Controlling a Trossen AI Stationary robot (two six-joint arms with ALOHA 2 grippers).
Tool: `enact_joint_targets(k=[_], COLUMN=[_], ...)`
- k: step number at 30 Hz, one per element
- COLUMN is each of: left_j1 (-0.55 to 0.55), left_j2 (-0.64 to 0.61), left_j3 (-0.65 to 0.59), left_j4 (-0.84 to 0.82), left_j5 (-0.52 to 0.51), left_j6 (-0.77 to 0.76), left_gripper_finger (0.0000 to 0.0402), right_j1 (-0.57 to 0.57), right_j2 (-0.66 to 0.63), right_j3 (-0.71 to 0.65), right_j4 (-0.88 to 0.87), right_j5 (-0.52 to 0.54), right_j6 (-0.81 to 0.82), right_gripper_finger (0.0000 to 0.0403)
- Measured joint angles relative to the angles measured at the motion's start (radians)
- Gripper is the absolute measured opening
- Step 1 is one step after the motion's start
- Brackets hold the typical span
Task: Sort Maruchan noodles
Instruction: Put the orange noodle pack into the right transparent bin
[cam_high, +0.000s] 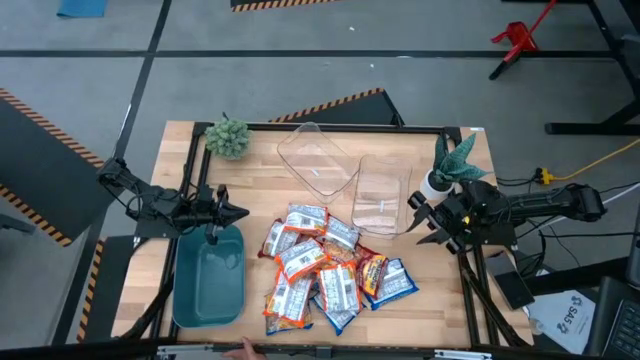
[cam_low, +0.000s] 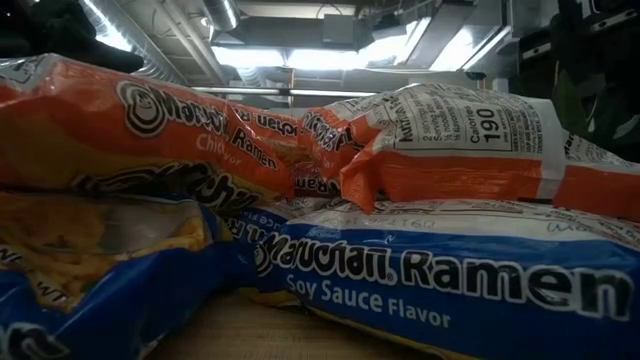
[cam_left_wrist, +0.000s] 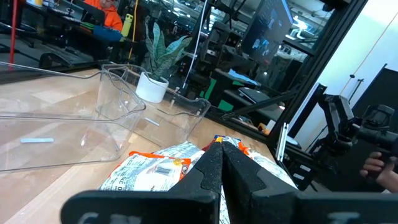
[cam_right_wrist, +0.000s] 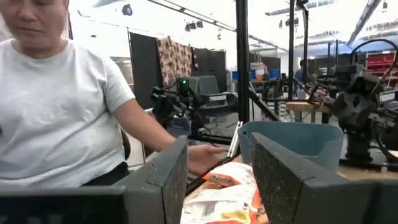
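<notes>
The noodle packets are seen in a loose pile in the lower middle of the high view, on the wooden table. They are flat, crinkled plastic packets, overlapping each other at different angles. Most are orange with white label patches, and 1 blue packet lies at the right edge of the pile. In the low view the packets fill the frame: an orange one is printed "Chicken" and a blue one is printed "Ramen, Soy Sauce Flavor".

A teal bin is placed just left of the pile, and 2 clear containers are placed above it. 2 small plants are seen at the upper corners of the table.

The left gripper is held over the upper end of the teal bin, with its fingers pressed together. The right gripper is held just right of the clear containers, with its fingers spread apart and nothing between them.

A person in a white shirt is seen in the right wrist view.
</notes>
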Motion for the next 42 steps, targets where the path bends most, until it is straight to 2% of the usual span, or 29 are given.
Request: enact_joint_targets(k=[5, 10, 13, 16, 20, 22, 26, 31, 34, 37, 42], left_j1=[0.0, 0.0, 0.0, 0.0, 0.0, 0.0, 0.0, 0.0, 0.0, 0.0, 0.0], left_j2=[0.0, 0.0, 0.0, 0.0, 0.0, 0.0, 0.0, 0.0, 0.0, 0.0, 0.0], left_j3=[0.0, 0.0, 0.0, 0.0, 0.0, 0.0, 0.0, 0.0, 0.0, 0.0, 0.0], left_j4=[0.0, 0.0, 0.0, 0.0, 0.0, 0.0, 0.0, 0.0, 0.0, 0.0, 0.013], left_j5=[0.0, 0.0, 0.0, 0.0, 0.0, 0.0, 0.0, 0.0, 0.0, 0.0, -0.026], left_j6=[0.0, 0.0, 0.0, 0.0, 0.0, 0.0, 0.0, 0.0, 0.0, 0.0, -0.003], left_gripper_finger=[0.0, 0.0, 0.0, 0.0, 0.0, 0.0, 0.0, 0.0, 0.0, 0.0, 0.0], right_j1=[0.0, 0.0, 0.0, 0.0, 0.0, 0.0, 0.0, 0.001, 0.006, 0.031, 0.046], right_j2=[0.0, 0.001, 0.0, 0.0, 0.003, 0.019, 0.08, 0.214, 0.286, 0.35, 0.436], right_j3=[0.0, 0.0, 0.0, 0.001, 0.006, 0.052, 0.237, 0.495, 0.585, 0.61, 0.61], right_j4=[-0.001, 0.017, 0.036, 0.035, -0.053, -0.169, -0.496, -0.867, -1.027, -1.097, -1.067], right_j5=[0.096, 0.282, 0.359, 0.498, 0.593, 0.619, 0.596, 0.441, 0.384, 0.384, 0.408], right_j6=[0.031, 0.07, 0.098, 0.098, 0.124, 0.142, 0.133, 0.027, -0.039, -0.065, -0.069], right_gripper_finger=[0.016, 0.016, 0.016, 0.016, 0.016, 0.016, 0.016, 0.016, 0.016, 0.016, 0.0161])
